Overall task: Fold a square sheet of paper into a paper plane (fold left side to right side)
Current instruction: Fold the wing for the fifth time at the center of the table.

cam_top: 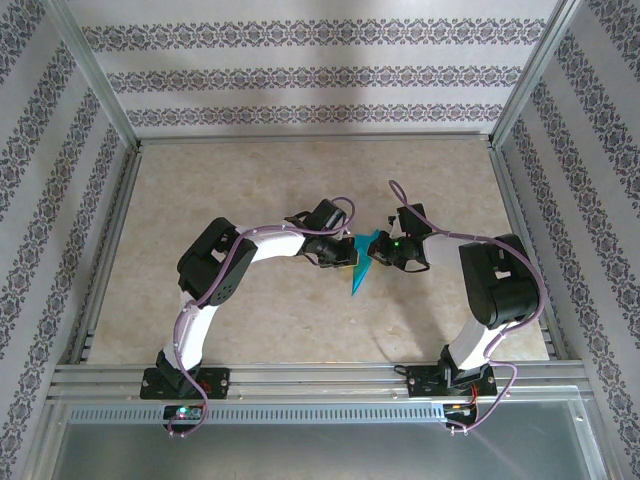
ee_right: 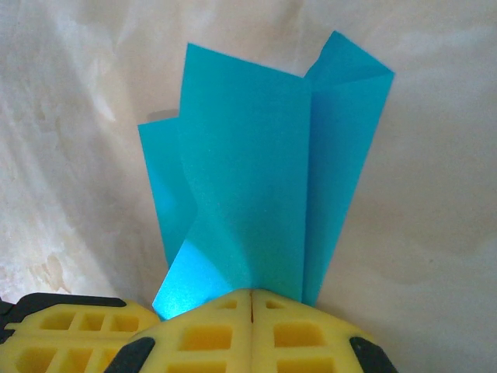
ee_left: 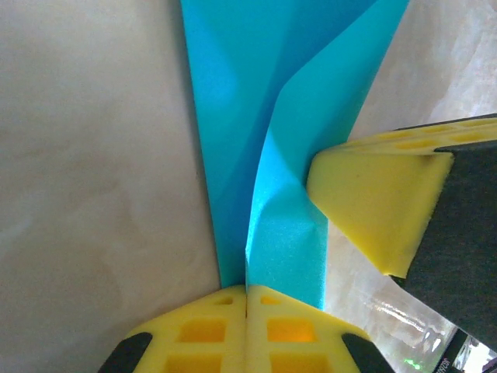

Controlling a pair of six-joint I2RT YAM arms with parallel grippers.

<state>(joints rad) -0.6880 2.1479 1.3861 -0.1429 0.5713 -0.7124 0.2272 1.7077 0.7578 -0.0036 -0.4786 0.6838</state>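
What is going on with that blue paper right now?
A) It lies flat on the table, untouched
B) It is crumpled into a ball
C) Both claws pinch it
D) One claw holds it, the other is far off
C: the left claw and the right claw are each shut on an edge of the folded paper, and seen from above it sits between the two.

Soft, even light comes from above; the top view is sharp, with only faint shadows on the pale table (cam_top: 300, 190). In the wrist views the table looks washed out, the folded paper (ee_right: 248, 179) carries a pale sheen low down, and the nearest yellow pads (ee_right: 210, 334) blur slightly
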